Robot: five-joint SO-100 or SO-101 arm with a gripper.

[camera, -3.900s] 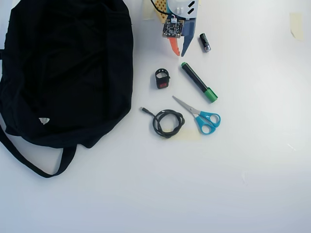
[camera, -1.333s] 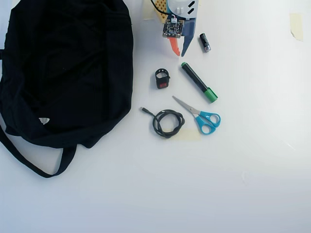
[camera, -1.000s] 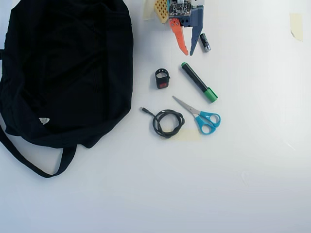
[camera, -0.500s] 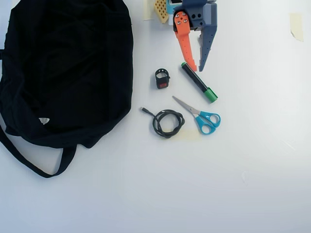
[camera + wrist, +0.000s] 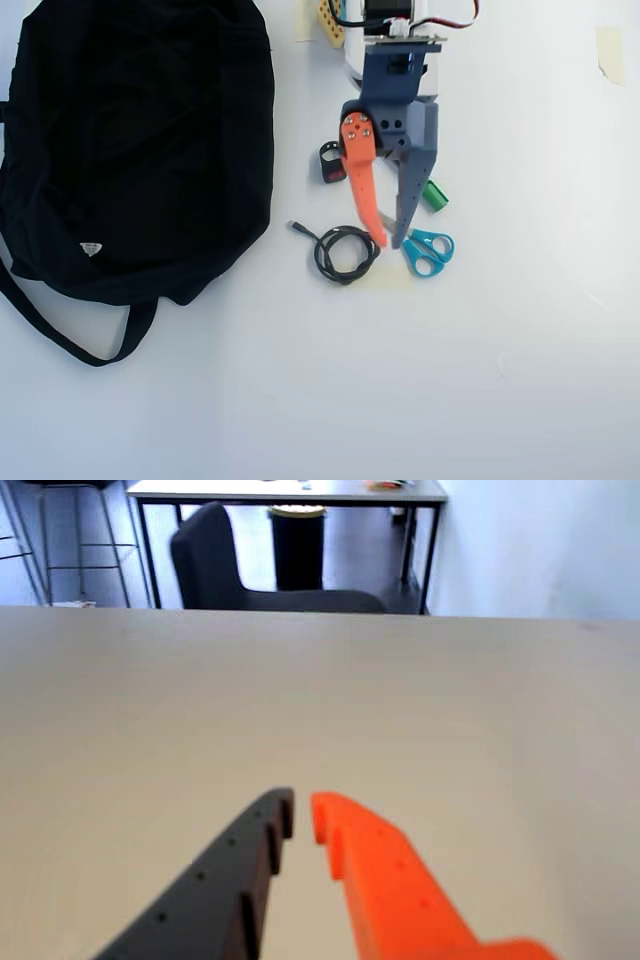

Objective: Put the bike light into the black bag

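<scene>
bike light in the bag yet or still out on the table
Out. In the overhead view the bike light lies on the white table, right of the black bag, partly hidden by the empty gripper.

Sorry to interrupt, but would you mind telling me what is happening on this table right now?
A single robot arm reaches out over the small items, its gripper nearly closed and empty, fingertips above the scissors beside the coiled cable. The bike light lies untouched on the table, just left of the orange finger in the overhead view. The black bag sits further left. The wrist view shows only bare tabletop ahead.
</scene>
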